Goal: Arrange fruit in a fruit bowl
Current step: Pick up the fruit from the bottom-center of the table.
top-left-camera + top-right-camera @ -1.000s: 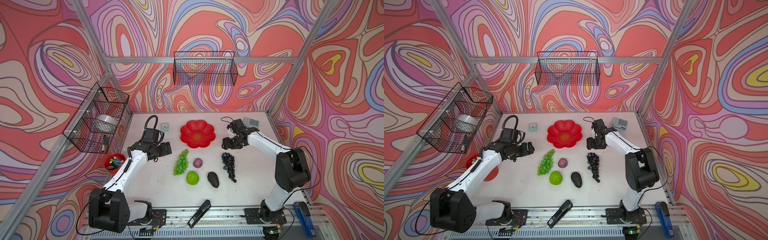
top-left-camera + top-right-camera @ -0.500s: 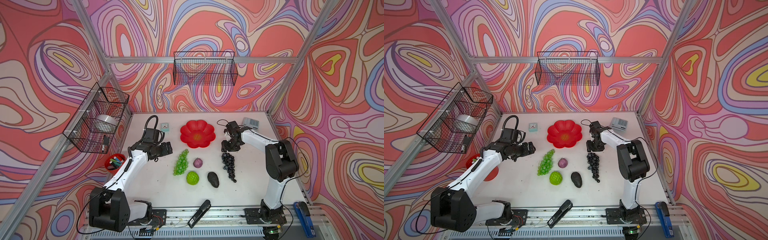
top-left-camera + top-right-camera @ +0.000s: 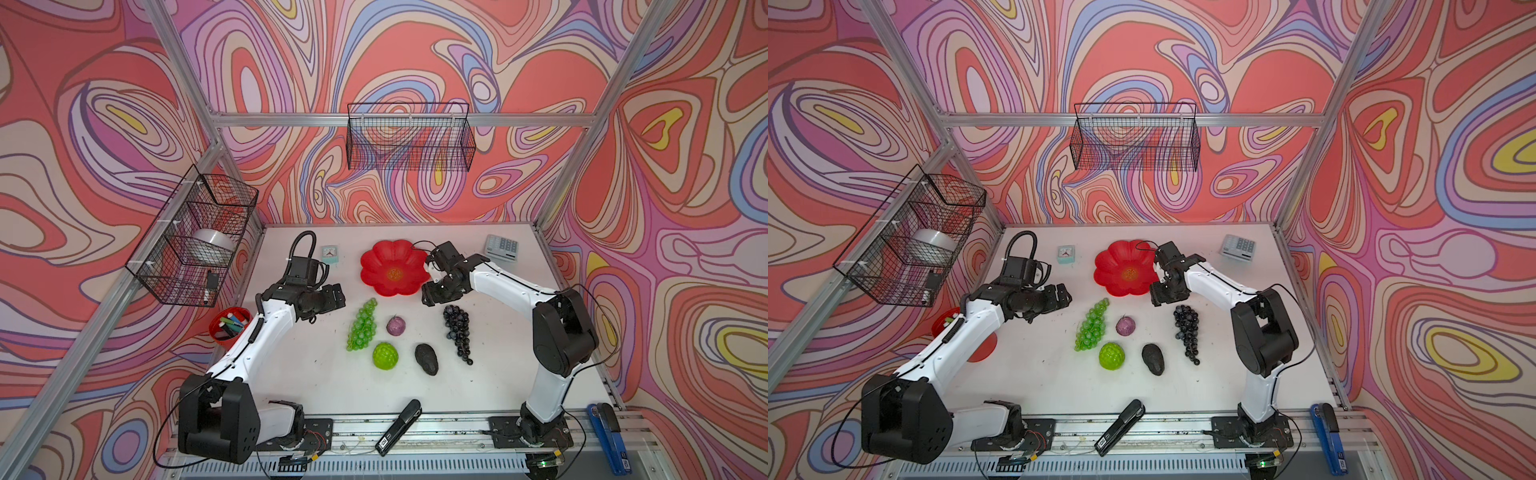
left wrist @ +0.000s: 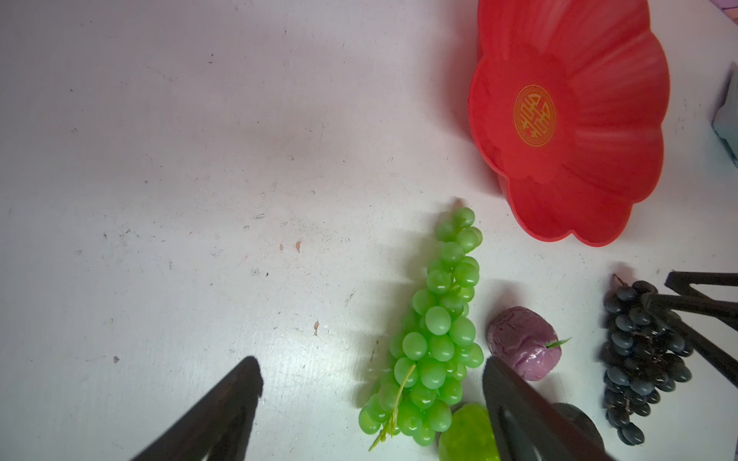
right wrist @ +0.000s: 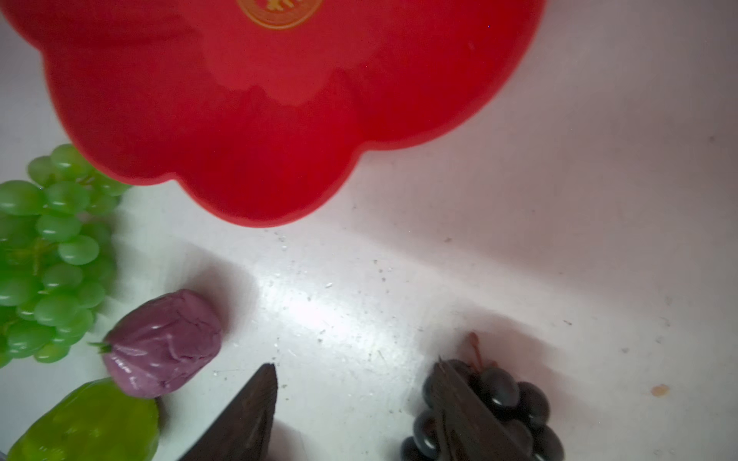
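The fruit bowl (image 3: 392,268) (image 3: 1127,268), a red flower-shaped dish, stands empty at the back middle of the table. In front of it lies the fruit: green grape bunch (image 3: 362,326) (image 4: 435,339), small purple fruit (image 3: 395,325) (image 5: 163,343), lime-green ball (image 3: 385,355), black avocado (image 3: 427,359) and dark grape bunch (image 3: 457,332) (image 5: 499,403). My left gripper (image 3: 338,297) (image 4: 371,365) hovers open to the left of the green grapes. My right gripper (image 3: 432,293) (image 5: 355,365) is open and empty between the bowl's near right edge and the stem end of the dark grapes.
A red cup of markers (image 3: 230,328) sits at the left edge. A small clock (image 3: 331,253) and a calculator (image 3: 502,248) are at the back. A black stapler (image 3: 399,426) and a blue stapler (image 3: 606,436) lie at the front rail. Wire baskets (image 3: 409,137) (image 3: 191,241) hang on the walls.
The right gripper has shifted left, nearer the bowl's front right edge, and its arm has swung. The left arm has hardly moved.
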Tool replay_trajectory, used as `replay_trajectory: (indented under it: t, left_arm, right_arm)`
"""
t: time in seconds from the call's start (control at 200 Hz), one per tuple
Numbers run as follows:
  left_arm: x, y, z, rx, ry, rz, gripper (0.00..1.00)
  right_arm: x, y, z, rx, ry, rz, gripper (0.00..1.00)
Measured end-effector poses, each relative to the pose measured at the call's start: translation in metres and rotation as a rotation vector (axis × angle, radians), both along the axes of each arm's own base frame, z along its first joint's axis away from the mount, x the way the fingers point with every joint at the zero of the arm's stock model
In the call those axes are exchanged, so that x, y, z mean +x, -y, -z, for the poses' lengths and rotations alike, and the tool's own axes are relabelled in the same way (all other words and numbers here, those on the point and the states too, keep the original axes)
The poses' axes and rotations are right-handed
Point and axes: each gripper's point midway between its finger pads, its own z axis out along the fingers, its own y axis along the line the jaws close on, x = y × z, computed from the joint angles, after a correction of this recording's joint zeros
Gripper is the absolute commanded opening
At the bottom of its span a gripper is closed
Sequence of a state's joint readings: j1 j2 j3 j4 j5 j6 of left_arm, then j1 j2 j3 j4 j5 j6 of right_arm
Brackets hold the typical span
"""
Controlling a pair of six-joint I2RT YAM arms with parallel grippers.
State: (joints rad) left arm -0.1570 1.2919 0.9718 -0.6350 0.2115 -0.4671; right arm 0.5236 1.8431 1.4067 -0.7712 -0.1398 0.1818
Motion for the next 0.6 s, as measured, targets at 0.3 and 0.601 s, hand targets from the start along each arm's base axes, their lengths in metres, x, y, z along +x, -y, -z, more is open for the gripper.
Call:
replay_trajectory:
  t: [0.3,0.601]
  left_arm:
    - [-0.074,0.079,0.012,-0.066,-0.197,0.301,0.85]
    - [-0.155,0.130,0.016,-0.028,-0.320,0.484,0.91]
  right_arm:
    - [-0.028,-0.022,-0.004,0.026,-0.024,-0.037,0.68]
    - [-0.062,-0.014,-0.009,0.024,-0.022,-0.035,0.75]
